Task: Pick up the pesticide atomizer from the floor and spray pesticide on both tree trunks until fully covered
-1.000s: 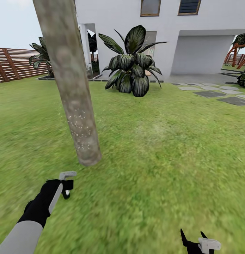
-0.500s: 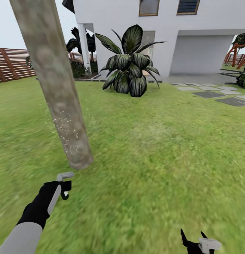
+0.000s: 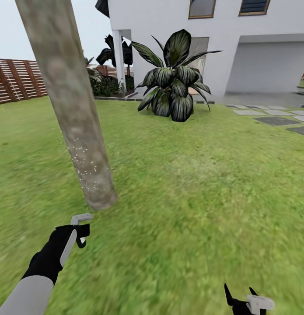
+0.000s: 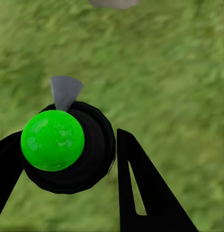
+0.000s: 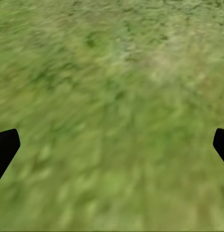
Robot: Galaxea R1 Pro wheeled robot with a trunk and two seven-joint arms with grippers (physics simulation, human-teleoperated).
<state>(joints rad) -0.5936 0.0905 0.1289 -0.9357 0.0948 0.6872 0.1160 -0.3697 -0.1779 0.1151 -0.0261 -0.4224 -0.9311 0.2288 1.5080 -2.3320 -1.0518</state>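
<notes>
A thick, pale mottled tree trunk leans up from the grass just ahead of my left arm, with white speckles on its lower part. My left gripper hangs a little short of the trunk's base, shut on the pesticide atomizer. In the left wrist view my left gripper holds the atomizer between its fingers: a black round body with a bright green top and a grey nozzle pointing toward the trunk's foot. My right gripper is low at the right, and in its wrist view it is open over bare grass.
Green lawn stretches all around. A large dark broad-leaved plant stands before the white house. Grey stepping stones lie at the right, and a brown slat fence runs at the left.
The whole picture has shifted: the house and plant slid right and the trunk sits slightly further left, so the camera has moved. Both arms keep their places in the view.
</notes>
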